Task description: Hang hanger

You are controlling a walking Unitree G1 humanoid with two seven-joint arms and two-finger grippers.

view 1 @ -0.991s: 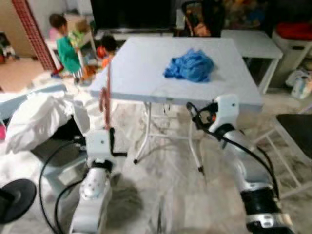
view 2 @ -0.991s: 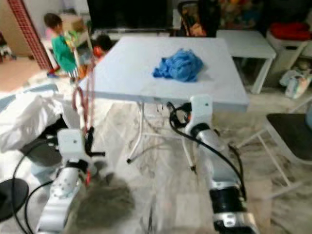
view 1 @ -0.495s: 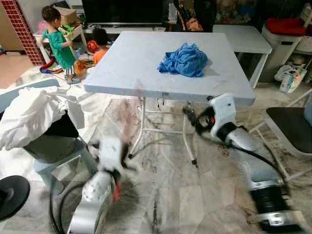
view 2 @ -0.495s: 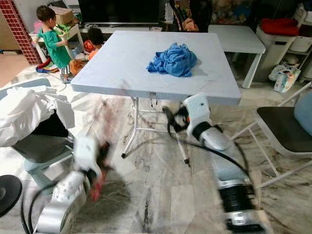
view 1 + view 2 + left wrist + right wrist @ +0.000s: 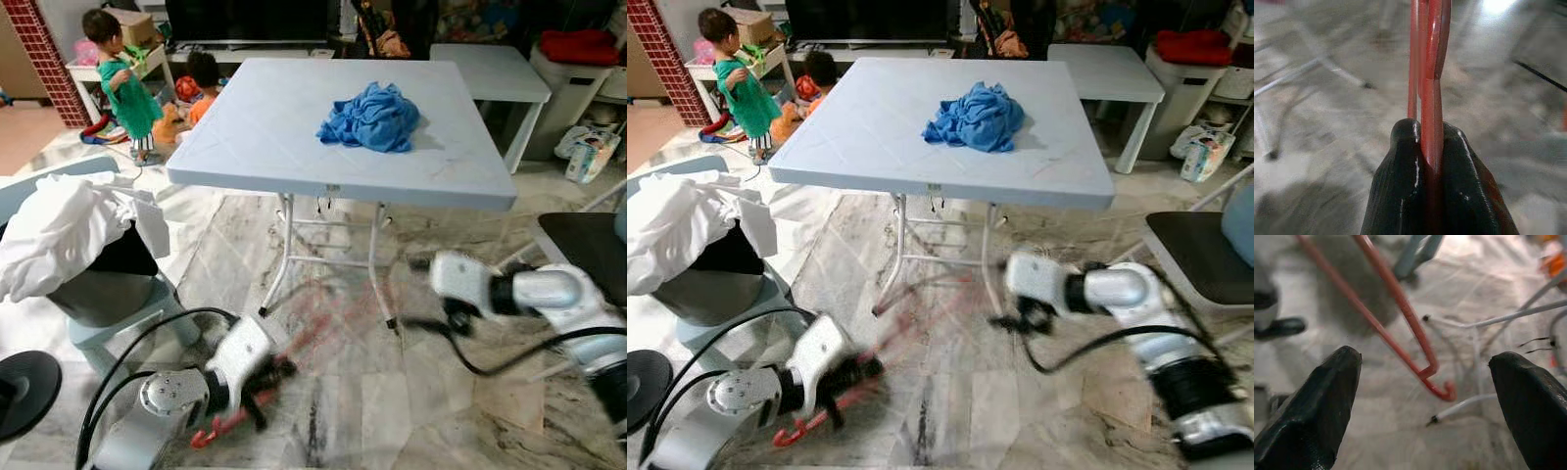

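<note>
Marble floor (image 5: 343,392) before white folding table (image 5: 255,137), blue cloth (image 5: 370,116) heaped on top. Left gripper (image 5: 1432,147) at 7 o'clock, low, clamped on red hanger (image 5: 1400,308), carrying it flat. Right gripper (image 5: 1425,396) at 4 o'clock, fingers spread wide, facing hanger's hooked end, likely for handover.

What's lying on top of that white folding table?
A crumpled blue cloth lies on the white table, toward its far right part. Whatever might sit beneath the cloth is covered. The rest of the tabletop looks bare.
</note>
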